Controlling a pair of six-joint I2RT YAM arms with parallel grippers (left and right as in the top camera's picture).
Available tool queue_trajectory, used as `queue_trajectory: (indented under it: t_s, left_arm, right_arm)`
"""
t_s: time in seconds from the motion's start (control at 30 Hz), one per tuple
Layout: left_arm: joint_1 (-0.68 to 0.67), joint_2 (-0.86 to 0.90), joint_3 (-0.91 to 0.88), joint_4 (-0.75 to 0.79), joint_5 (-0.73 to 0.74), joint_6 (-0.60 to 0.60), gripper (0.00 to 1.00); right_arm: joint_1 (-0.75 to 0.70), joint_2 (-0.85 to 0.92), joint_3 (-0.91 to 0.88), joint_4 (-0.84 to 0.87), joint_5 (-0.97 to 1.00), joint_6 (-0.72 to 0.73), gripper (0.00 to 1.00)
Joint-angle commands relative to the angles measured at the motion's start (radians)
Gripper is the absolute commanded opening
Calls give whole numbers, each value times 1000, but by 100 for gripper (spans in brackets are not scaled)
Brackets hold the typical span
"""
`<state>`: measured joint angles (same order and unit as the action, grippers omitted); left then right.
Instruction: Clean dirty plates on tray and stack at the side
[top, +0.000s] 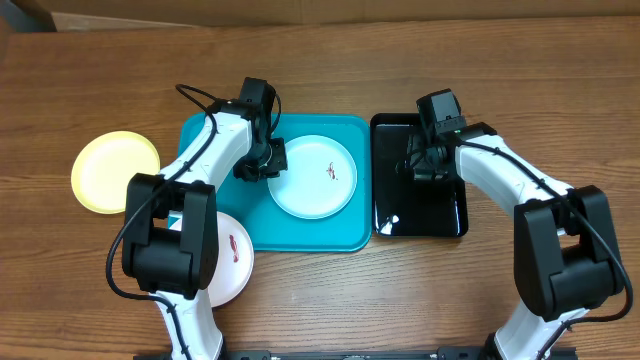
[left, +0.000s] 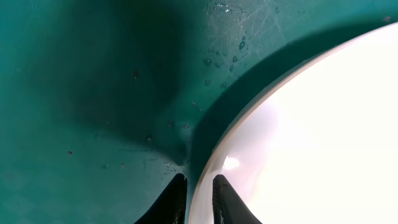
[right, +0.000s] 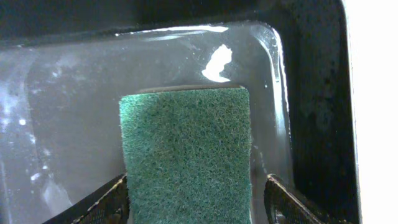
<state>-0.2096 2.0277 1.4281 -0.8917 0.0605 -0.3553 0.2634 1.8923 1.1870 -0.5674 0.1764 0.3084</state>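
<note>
Closest to the near edge of the table (top: 400, 290), left of its middle, lies the white plate (top: 232, 262). It carries a reddish-brown smear and is partly hidden from above by the left arm. Its far rim meets the near left corner of the teal tray (top: 300, 235); whether it overlaps the rim or only touches it cannot be told.

The tray sits about midway between the left and right edges. The pale blue plate (top: 313, 177) lies flat in the tray's right half, with a small smear (top: 331, 171) on it. The left fingers (top: 252, 168) are at this plate's left rim. In the left wrist view they (left: 174, 202) straddle the rim, one over the droplet-flecked tray floor (left: 93, 93) and one over the plate (left: 311, 137). The gap between them is narrow, and they are not yet closed on the rim.

Toward the left edge, apart from the tray, the yellow plate (top: 115, 172) rests on the bare wood.

Just beside the tray's right side sits a glossy black tray (top: 445, 215), with the right fingers (top: 425, 165) over its far half. In the right wrist view these fingers (right: 115, 202) flank a green sponge (right: 186, 155) above the shiny tray floor (right: 62, 93). One finger is against the sponge, and a sliver of tray shows beside the other. I cannot tell whether they clamp the sponge.
</note>
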Motion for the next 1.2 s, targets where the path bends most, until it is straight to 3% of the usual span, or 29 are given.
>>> queue_trajectory:
  t_s: [0.0, 0.07, 0.23, 0.33, 0.43, 0.47, 0.8, 1.17]
  left_arm:
    - [-7, 14, -6, -1, 11, 19, 18]
    - [-7, 14, -6, -1, 11, 19, 18]
    - [-7, 14, -6, -1, 10, 19, 18]
    - [-7, 14, -6, -1, 10, 19, 18]
    - [-7, 14, -6, 2, 3, 19, 20]
    - [-7, 14, -6, 3, 3, 19, 20]
    - [-7, 14, -6, 3, -19, 18, 25]
    - [-8, 14, -6, 6, -19, 18, 26]
  right_arm:
    - [4, 18, -9, 5, 14, -6, 67]
    - [4, 22, -9, -2, 14, -6, 65]
    - [4, 22, -9, -14, 14, -6, 43]
    - [4, 22, -8, -13, 14, -7, 38]
    - [4, 16, 13, -19, 13, -6, 6]
    - [4, 10, 27, -32, 13, -6, 4]
    - [4, -28, 140, -245, 14, -6, 4]
    - [6, -30, 152, -280, -2, -7, 4]
